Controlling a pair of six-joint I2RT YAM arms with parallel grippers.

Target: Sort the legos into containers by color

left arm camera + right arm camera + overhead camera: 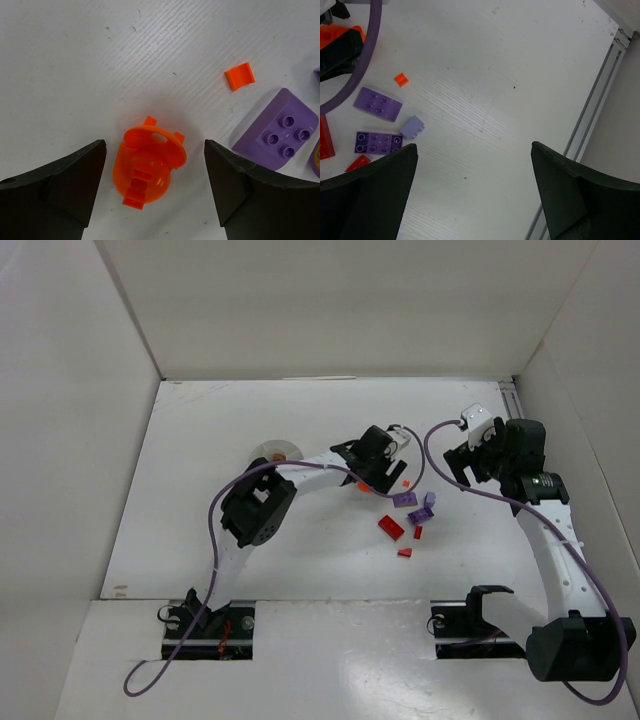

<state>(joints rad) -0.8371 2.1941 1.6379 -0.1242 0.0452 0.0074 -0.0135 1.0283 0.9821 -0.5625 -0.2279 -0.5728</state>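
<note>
White table (200,420) inside white walls (330,310), with the legos clustered right of centre. We had the left gripper (155,147) low over the round orange piece (147,170), jaws apart with one either side and neither touching it. Right gripper (474,147) hung over bare table near the rail (600,100), jaws wide, nothing between them. We read the step in hand as pinching the orange piece. It sat roughly centred, a shade nearer the left finger, so we expected that pad to land first and nudge it; a slow close looked best. Its shell is rounded, and we judged an off-centre squeeze would likely squirt it out. The right finger sat near the purple sloped brick (277,130), so close straight, no sweep. After that, lift clear and carry it to the dish (268,448), which sat left of the pile, partly behind the left arm; we couldn't tell its contents. Counts across views:
- Orange, two: round piece and small clip (239,76).
- Purple, three: sloped brick, flat plate (378,142), lilac block (412,127).
- Red, three: big brick (390,527), small brick (418,532), small wedge (404,553).
- Dish, one.
- Teal or brown: none seen.
</note>
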